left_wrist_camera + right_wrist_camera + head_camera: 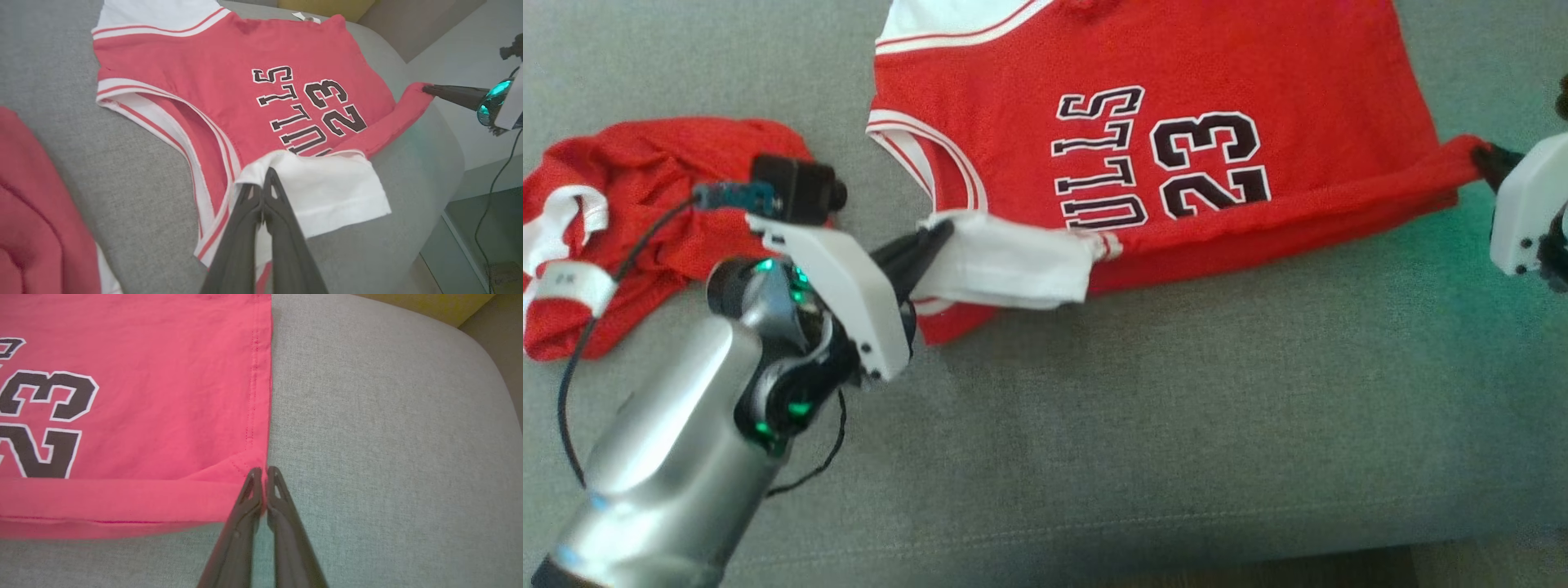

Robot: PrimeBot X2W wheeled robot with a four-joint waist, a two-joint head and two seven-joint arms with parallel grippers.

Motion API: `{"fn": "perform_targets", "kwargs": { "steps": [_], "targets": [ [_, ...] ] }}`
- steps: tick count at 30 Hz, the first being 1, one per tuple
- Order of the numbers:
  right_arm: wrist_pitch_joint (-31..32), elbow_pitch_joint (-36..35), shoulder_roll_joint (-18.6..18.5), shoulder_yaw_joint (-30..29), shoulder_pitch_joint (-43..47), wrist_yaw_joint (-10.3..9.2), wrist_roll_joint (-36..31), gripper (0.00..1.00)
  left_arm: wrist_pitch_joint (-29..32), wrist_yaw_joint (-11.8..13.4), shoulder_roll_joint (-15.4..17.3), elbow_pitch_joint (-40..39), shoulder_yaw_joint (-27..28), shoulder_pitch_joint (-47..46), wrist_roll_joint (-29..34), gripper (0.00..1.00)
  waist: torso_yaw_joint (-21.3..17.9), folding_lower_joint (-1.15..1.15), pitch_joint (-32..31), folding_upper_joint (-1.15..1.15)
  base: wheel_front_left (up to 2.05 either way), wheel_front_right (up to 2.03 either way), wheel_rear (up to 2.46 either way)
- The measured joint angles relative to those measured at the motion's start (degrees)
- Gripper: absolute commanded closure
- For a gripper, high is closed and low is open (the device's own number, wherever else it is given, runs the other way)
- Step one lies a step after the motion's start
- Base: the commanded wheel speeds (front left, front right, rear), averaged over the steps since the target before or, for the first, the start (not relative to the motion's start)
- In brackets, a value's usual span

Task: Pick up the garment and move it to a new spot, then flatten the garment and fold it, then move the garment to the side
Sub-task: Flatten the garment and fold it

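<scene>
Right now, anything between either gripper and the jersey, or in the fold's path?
Nothing visible. Left gripper is shut on the white sleeve of the jersey, right gripper on its red hem corner. The crumpled red garment lies apart, to the left.

Soft, even daylight (slightly blurry)

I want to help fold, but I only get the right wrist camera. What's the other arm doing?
Observer: Its jaws are shut on the shirt's white sleeve, at the opposite end from yours.
Operator: Is anything else lying there?
Observer: Yes, a second red garment lies crumpled on the cushion, on the robot's left, apart from the shirt.
Operator: What's written next to the 23?
Observer: Black letters reading "ULLS"; the start of the word is covered.
</scene>
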Motion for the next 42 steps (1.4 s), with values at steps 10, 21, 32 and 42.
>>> {"fn": "perform_targets", "kwargs": {
  "steps": [10, 21, 32, 42],
  "targets": [
    [-2.35, 5.59, 2.35, 1.55, -4.22, 0.00, -0.71, 1.00, 0.11, -1.49, -3.04, 8.04, 0.13, -7.70, 0.01, 1.00, 0.17, 0.00, 2.74, 0.00, 0.00, 0.00, 0.00],
    [-17.00, 12.28, 6.56, -0.35, -11.03, 0.00, -3.71, 0.00, -9.50, 2.02, -7.23, 19.95, 5.47, -17.31, 2.47, 0.00, -0.93, 0.00, 4.10, 0.00, 0.00, 0.00, 0.00],
    [-34.41, 13.82, 8.59, -4.91, -10.14, 0.00, -1.82, 0.00, -29.72, 1.01, -11.01, 22.60, 11.39, -18.73, 2.40, 0.00, -0.99, 0.00, 0.17, 0.00, 0.00, 0.00, 0.00],
    [-42.30, 3.74, 11.16, -12.98, 1.68, 0.00, -4.01, 0.00, -37.87, 4.14, -13.28, 10.60, 13.44, -4.55, 6.98, 0.00, -0.37, 0.00, -5.66, 0.00, 0.00, 0.00, 0.00]
  ]
}}
